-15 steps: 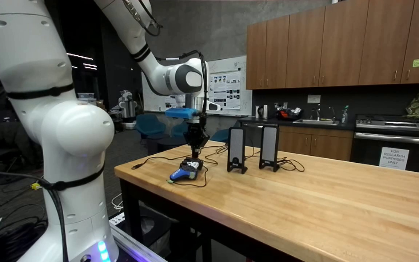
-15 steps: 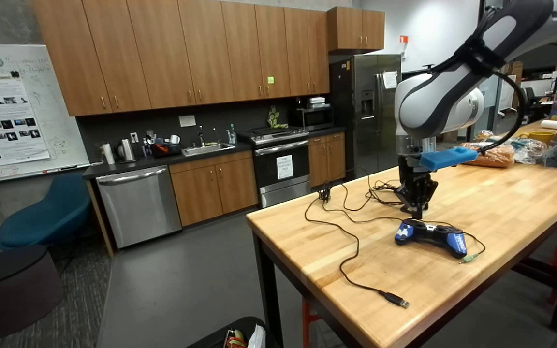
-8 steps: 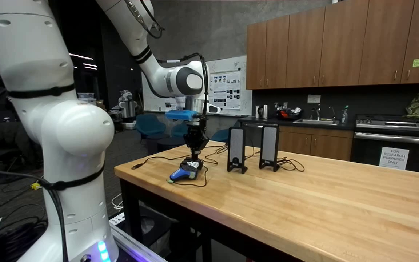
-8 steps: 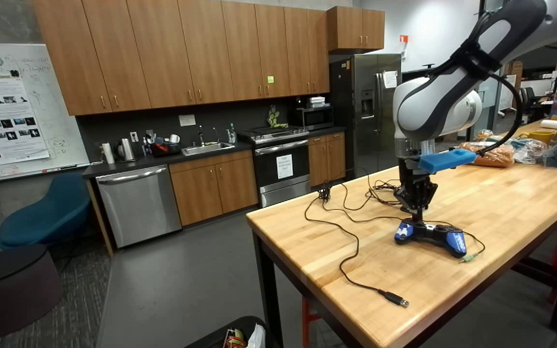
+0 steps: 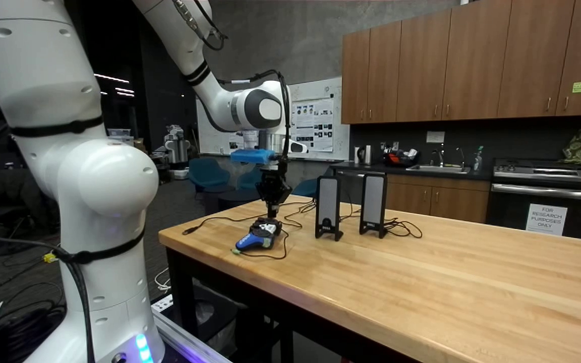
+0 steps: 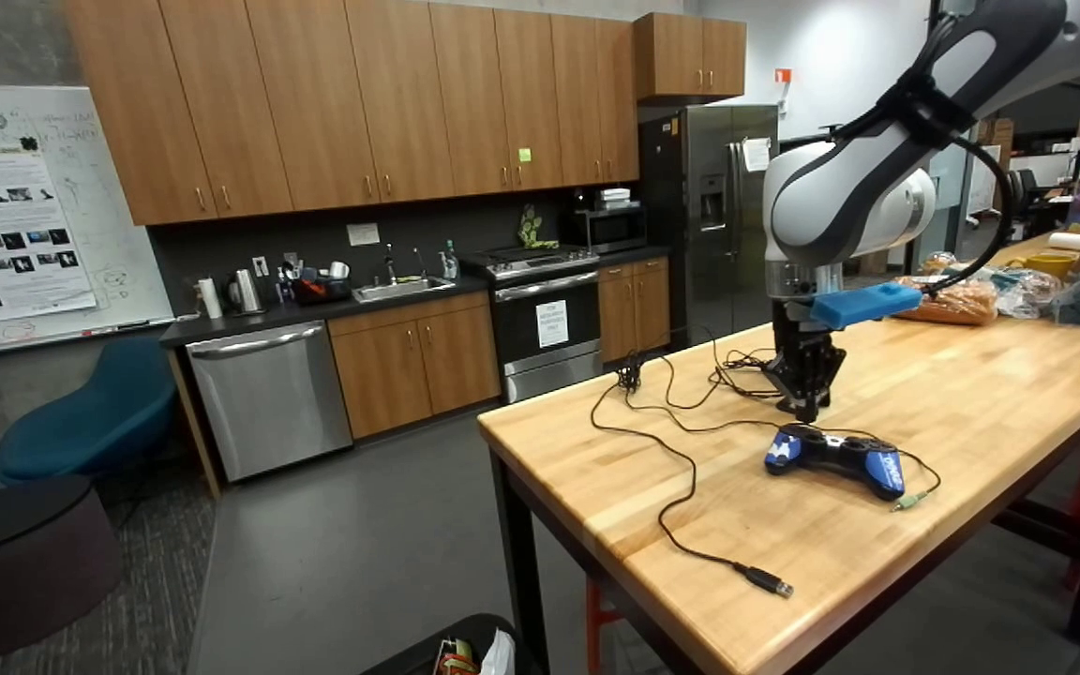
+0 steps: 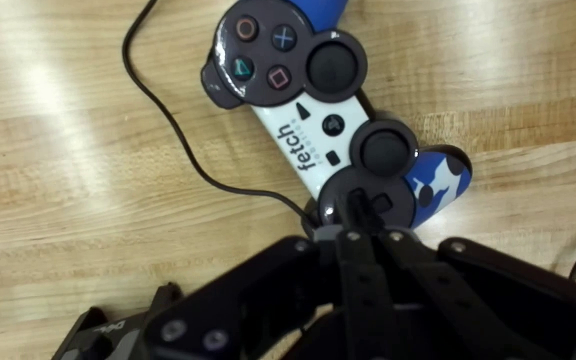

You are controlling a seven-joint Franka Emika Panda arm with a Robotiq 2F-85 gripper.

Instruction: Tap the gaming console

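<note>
"Progress?" asks my partner.

"My tool (image 6: 807,412) stands a touch higher than half a second ago, when it looks pressed onto the gaming console (image 6: 835,457)," I say. "An exterior view now shows a sliver of gap. It's a blue-and-black controller, really."

"Where exactly?"

"Flat on the surface (image 5: 421,282), nearer the long edge by my base (image 5: 119,322) than the far one, set in from the corner the USB plug (image 6: 765,580) lies near. The two upright speakers (image 5: 327,206) stand apart from it, further from that end edge."

"And the tool?"

"Its jaws sit together, holding nothing that I see. In the wrist view they reach over the directional pad (image 7: 382,203)."

"Meaning?"

"I read that dip and rise as the tap itself, so the task is probably done. If the contact is too faint, I'd want one more gentle press, straight down; a sideways push could skid the controller."
</note>
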